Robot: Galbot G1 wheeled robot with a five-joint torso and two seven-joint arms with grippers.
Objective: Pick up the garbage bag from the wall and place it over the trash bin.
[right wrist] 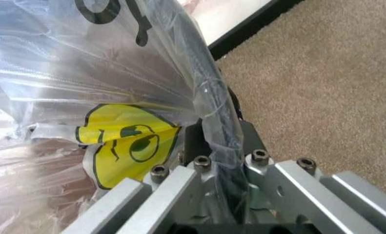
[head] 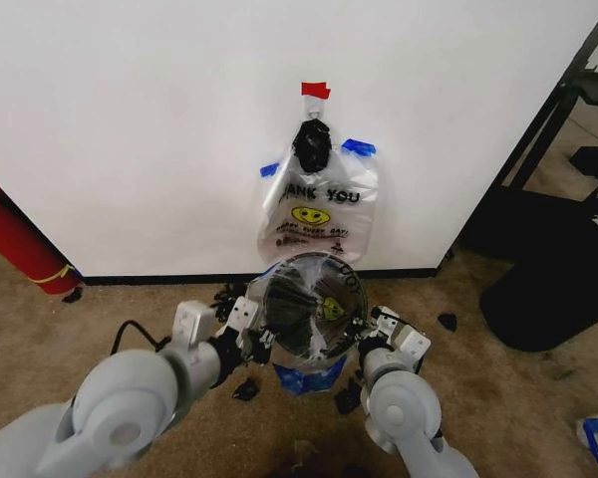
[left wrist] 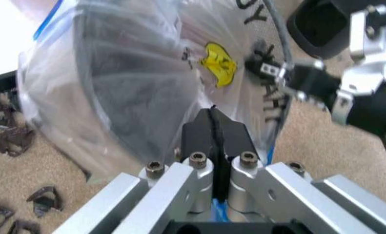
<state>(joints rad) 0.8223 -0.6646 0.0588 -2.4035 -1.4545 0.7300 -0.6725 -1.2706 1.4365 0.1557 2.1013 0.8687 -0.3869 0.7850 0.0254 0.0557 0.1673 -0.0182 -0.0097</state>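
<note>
The garbage bag (head: 324, 299) is clear crinkly plastic with a yellow smiley (left wrist: 220, 63) and black letters. It is stretched over the round trash bin (head: 279, 309), whose black inside shows through the film. My left gripper (head: 251, 339) is at the bin's left side, shut with nothing between its fingers. At the bin's right side, my right gripper (head: 367, 339) is shut on the film, which runs between its fingers (right wrist: 222, 146). The white wall (head: 130, 119) stands just behind the bin.
A second bag printed "THANK YOU" (head: 317, 214) hangs taped on the wall above the bin. A long red cylinder (head: 15, 239) leans at the left. Black furniture (head: 553, 269) stands at the right. Black scraps (head: 244, 390) litter the carpet.
</note>
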